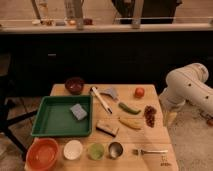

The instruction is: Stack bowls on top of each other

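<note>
Tool (168, 119) right of table (152, 137), state unclear, one maroon bowl (74, 85), one orange bowl (42, 153)

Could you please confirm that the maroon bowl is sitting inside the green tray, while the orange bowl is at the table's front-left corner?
Not quite. The camera view shows the maroon bowl on the table just behind the green tray, not inside it. The orange bowl is indeed at the front-left corner. The gripper is beside the table's right edge, away from both bowls.
</note>
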Available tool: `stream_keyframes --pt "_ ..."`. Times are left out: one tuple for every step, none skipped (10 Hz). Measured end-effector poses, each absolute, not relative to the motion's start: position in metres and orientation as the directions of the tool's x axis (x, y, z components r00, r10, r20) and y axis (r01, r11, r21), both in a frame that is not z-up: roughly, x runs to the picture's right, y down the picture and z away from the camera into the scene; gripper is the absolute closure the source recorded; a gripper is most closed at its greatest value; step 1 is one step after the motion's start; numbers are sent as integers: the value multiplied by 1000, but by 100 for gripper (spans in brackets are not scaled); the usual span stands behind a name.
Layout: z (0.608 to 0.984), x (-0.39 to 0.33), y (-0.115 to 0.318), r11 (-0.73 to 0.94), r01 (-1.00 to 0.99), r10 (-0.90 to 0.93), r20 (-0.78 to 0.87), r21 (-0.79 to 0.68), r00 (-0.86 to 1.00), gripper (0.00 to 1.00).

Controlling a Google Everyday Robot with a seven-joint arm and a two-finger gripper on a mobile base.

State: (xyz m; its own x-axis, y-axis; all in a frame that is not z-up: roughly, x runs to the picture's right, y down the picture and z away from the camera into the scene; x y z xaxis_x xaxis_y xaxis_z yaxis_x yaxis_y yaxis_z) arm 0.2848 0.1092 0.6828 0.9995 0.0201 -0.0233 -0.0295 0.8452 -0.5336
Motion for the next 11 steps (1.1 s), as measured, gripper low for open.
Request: stream_keyframes --pt "682 280 108 850 21 -14 18 -526 1000 20" --pt "681 271 105 851 115 -86 81 -512 993 20" --pt "681 258 102 843 238 -185 155 -483 970 20" --pt "681 245 98 826 341 -270 215 -448 938 20" --pt "681 233 94 811 412 -330 257 -415 908 20" --pt "683 219 88 792 480 -390 292 -377 873 20" --pt "685 210 85 784 506 -415 302 -360 858 20" --pt "686 205 83 781 515 -424 306 -353 852 20" --pt "687 207 83 780 516 -427 302 -354 853 20" --pt "686 207 83 781 515 -426 302 -354 853 20" --pt "686 208 84 781 514 -424 301 -355 854 20"
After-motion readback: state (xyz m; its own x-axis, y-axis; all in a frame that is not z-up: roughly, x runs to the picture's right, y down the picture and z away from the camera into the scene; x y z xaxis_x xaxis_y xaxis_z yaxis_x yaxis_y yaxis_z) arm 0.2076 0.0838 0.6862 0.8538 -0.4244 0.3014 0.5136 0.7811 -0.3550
